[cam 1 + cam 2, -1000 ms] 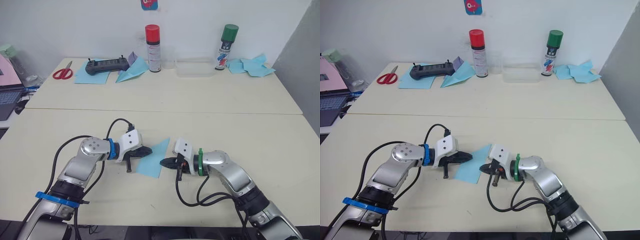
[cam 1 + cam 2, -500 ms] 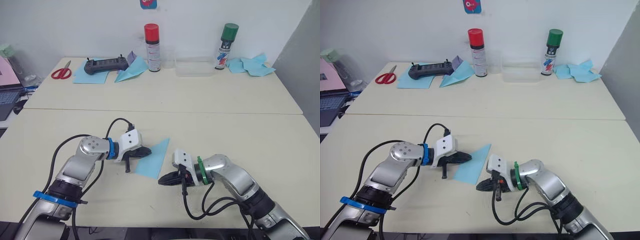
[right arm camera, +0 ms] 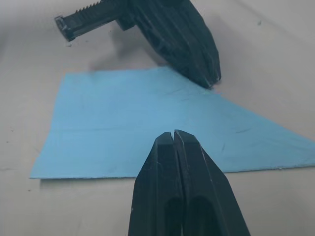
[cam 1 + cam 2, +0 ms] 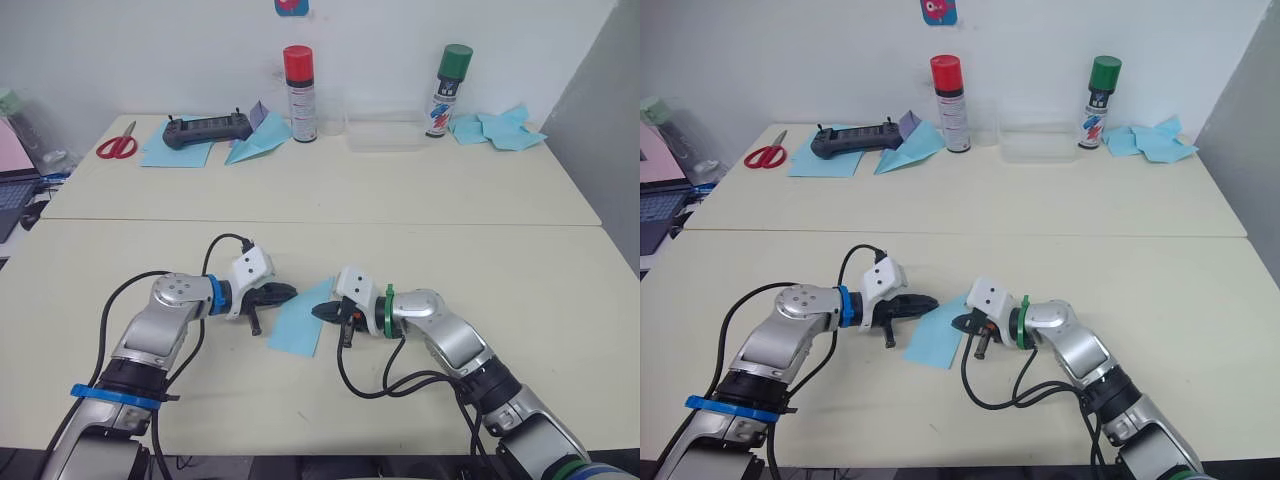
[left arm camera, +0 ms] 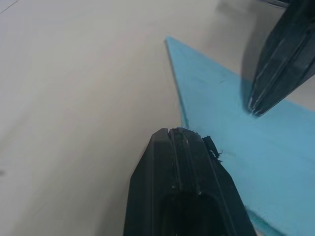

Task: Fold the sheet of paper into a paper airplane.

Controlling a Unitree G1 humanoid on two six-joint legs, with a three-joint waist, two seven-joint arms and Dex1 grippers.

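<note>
The sheet of paper (image 4: 300, 322) lies flat on the near table as a light-blue folded shape with a point toward the far right. My left gripper (image 4: 291, 293) is shut, its tip resting at the paper's left edge (image 5: 236, 147). From the other side, my right gripper (image 4: 318, 311) is also shut, with its tip on the paper's right edge. In the right wrist view its closed fingers (image 3: 173, 147) sit over the paper (image 3: 128, 128), facing the left gripper (image 3: 197, 49). Neither gripper has paper between its fingers.
On the far table stand a red-capped spray can (image 4: 299, 80), a green-capped can (image 4: 447, 78) and a clear plastic box (image 4: 385, 132). Scissors (image 4: 116, 147), a black controller (image 4: 205, 130), a paper dart (image 4: 255, 140) and crumpled blue scraps (image 4: 500, 130) lie there too.
My right gripper drew back toward the table's front edge, then returned to the paper's right edge. The left gripper stayed at the paper. The camera shifted slightly.
</note>
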